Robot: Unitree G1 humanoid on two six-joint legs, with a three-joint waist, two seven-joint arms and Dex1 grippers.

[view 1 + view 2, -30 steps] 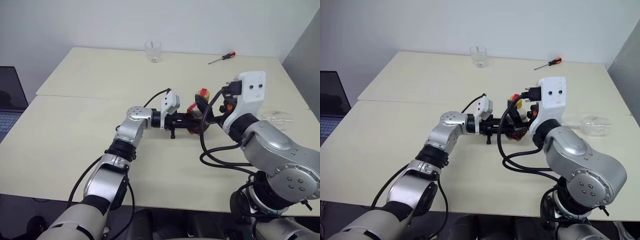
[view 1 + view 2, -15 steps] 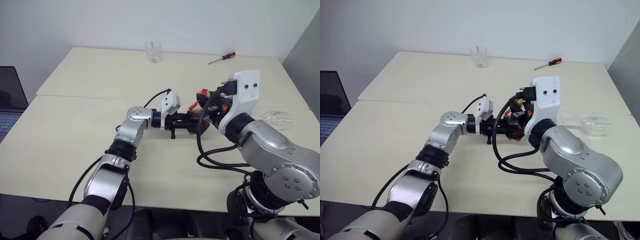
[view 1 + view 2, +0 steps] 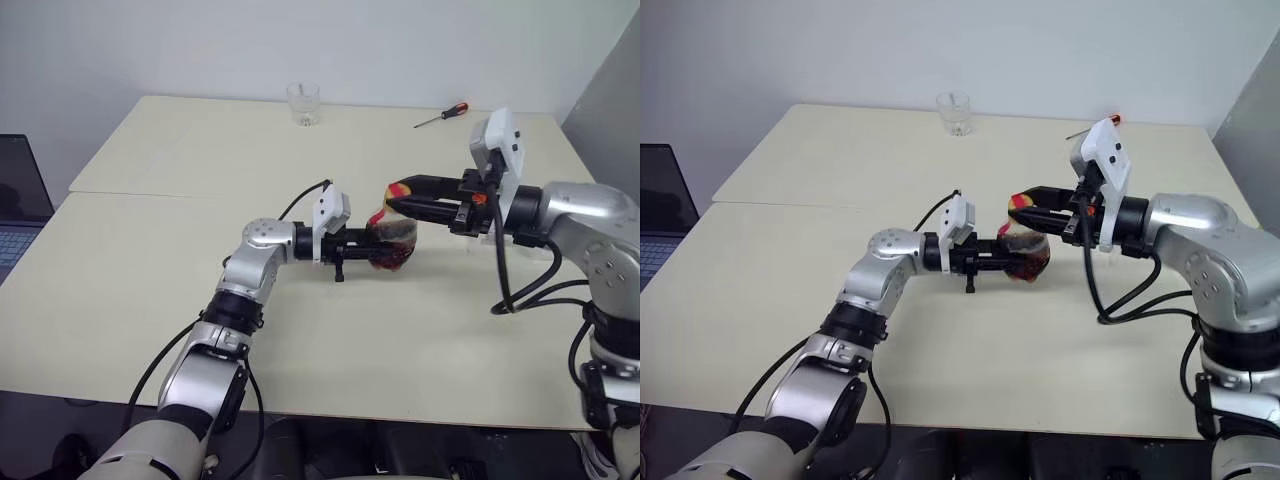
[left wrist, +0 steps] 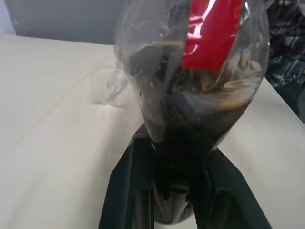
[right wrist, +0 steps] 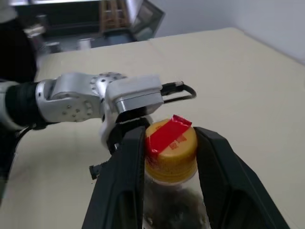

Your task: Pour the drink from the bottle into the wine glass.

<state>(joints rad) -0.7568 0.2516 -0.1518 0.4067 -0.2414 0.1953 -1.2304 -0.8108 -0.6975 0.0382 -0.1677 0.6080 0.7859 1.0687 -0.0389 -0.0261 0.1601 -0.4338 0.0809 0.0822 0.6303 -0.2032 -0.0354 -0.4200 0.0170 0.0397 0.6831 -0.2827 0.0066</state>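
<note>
Holding the bottle near the middle of the frame, the left claw is shut tight on its round body with the dark drink inside. The right claw grips the yellow cap from both sides. Lying on its side on the desk, the wine glass is at the right of the frame.

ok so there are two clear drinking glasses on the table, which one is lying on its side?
The wine glass, lying tipped over by the table's right edge. The short tumbler stands upright at the far edge.
</note>
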